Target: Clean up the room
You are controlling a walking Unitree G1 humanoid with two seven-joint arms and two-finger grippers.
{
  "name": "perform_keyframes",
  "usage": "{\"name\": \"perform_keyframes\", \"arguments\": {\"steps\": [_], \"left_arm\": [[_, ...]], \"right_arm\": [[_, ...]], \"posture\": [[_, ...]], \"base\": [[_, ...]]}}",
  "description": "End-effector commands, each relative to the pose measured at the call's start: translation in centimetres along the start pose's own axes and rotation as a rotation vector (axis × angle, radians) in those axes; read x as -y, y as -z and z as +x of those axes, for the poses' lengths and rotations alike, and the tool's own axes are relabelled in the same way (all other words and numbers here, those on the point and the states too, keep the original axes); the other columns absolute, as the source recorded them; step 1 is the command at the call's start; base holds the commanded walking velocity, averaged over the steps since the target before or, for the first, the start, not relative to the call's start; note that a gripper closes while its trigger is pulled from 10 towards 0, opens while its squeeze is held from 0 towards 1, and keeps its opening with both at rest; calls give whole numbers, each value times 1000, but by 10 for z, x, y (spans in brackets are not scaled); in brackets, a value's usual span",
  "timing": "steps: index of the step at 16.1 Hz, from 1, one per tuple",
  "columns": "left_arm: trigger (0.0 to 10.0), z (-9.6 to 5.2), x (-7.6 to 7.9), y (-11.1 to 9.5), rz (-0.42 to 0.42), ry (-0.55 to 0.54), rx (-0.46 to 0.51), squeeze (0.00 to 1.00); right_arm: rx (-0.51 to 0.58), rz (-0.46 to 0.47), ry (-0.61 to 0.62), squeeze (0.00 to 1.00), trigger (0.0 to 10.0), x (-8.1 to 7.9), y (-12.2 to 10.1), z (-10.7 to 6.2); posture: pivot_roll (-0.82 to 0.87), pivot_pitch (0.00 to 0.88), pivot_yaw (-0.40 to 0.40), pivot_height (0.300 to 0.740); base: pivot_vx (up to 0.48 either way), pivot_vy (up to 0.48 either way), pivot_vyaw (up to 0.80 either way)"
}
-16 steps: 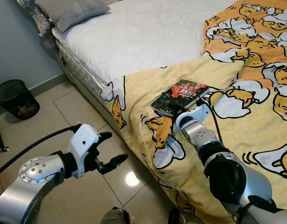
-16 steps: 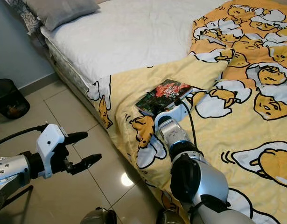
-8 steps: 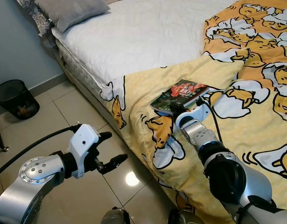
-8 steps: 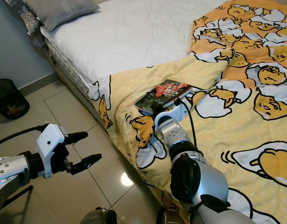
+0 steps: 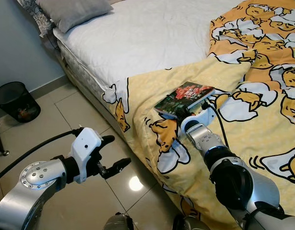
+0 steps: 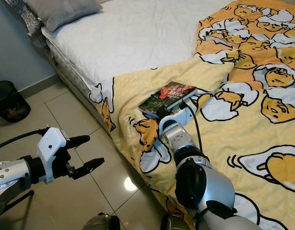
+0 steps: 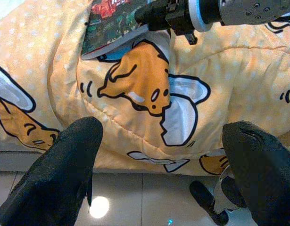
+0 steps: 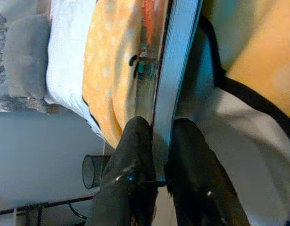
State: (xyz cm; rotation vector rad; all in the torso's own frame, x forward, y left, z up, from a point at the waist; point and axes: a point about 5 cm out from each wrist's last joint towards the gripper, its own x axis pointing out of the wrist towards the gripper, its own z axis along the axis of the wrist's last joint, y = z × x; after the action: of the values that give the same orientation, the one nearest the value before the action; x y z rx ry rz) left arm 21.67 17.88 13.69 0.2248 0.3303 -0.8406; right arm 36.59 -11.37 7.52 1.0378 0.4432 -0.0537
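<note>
Book (image 5: 184,97) edge between right gripper (image 8: 156,141) jaws; on duvet (image 5: 262,124)

My head cameras look down over the bed (image 5: 152,33) edge, sharing the book (image 5: 184,98) with both wrist cameras: the left from off the bed's side, the right pressed close against its edge.
</note>
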Motion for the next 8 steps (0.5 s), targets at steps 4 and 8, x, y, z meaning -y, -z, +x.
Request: {"name": "perform_keyframes", "arguments": {"steps": [4, 8], "left_arm": [[10000, -4, -4, 0, 27, -24, -11, 1000], [10000, 5, -13, -4, 65, -109, 36, 1000]], "right_arm": [[-15, -18, 9, 0, 0, 4, 6, -1], [-16, -122, -49, 0, 0, 1, -1, -1]], "posture": [[184, 107, 60, 740], [161, 40, 53, 740]], "base": [[0, 0, 0], [0, 0, 0]]}}
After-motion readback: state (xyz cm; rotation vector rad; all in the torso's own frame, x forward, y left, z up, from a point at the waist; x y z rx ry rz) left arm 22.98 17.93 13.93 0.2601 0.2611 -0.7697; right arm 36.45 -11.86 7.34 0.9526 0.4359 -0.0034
